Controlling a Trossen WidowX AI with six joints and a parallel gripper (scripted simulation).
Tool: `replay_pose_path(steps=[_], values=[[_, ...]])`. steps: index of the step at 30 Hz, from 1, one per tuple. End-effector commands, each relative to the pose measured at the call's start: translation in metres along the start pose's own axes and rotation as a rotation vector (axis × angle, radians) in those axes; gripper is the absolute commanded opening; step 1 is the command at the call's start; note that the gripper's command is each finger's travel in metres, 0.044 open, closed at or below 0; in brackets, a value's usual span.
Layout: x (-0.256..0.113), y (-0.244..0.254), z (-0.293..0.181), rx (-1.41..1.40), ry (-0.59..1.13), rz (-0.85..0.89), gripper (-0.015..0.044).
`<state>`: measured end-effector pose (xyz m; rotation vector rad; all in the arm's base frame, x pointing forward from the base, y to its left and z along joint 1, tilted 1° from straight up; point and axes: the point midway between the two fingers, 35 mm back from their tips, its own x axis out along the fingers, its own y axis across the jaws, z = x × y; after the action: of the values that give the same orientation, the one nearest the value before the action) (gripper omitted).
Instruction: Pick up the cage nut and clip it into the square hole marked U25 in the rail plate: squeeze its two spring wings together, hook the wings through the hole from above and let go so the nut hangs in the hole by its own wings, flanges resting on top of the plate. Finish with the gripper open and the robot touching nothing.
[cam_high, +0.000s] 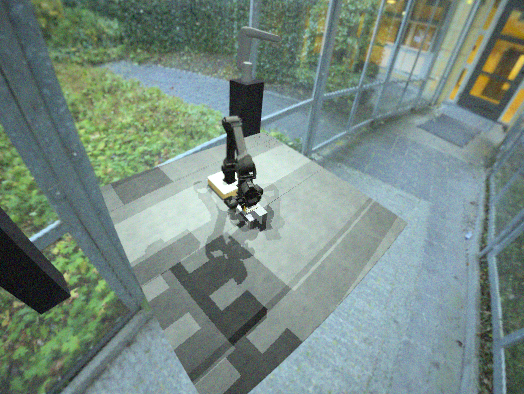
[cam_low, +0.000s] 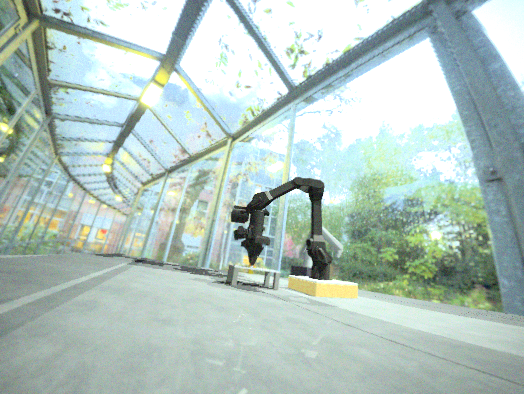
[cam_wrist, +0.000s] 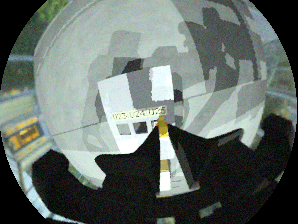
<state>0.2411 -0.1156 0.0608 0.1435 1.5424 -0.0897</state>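
Wrist: "U25" label (cam_wrist: 158, 111) beside nut (cam_wrist: 163, 127).

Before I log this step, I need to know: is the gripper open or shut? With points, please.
Shut on the cage nut (cam_wrist: 163, 129): in the wrist view, the gripper's (cam_high: 246, 209) (cam_low: 253, 263) (cam_wrist: 161, 126) fingertips meet around that yellow piece.
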Motion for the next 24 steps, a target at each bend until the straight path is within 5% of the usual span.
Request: replay_pose_path(steps=[1, 24], values=[[-0.0003, -0.0001, 0.0001, 0.005, -0.002, -0.015, 0.0034], [-0.0012, 0.0021, 0.0009, 0.006, -0.002, -0.042, 0.0034]])
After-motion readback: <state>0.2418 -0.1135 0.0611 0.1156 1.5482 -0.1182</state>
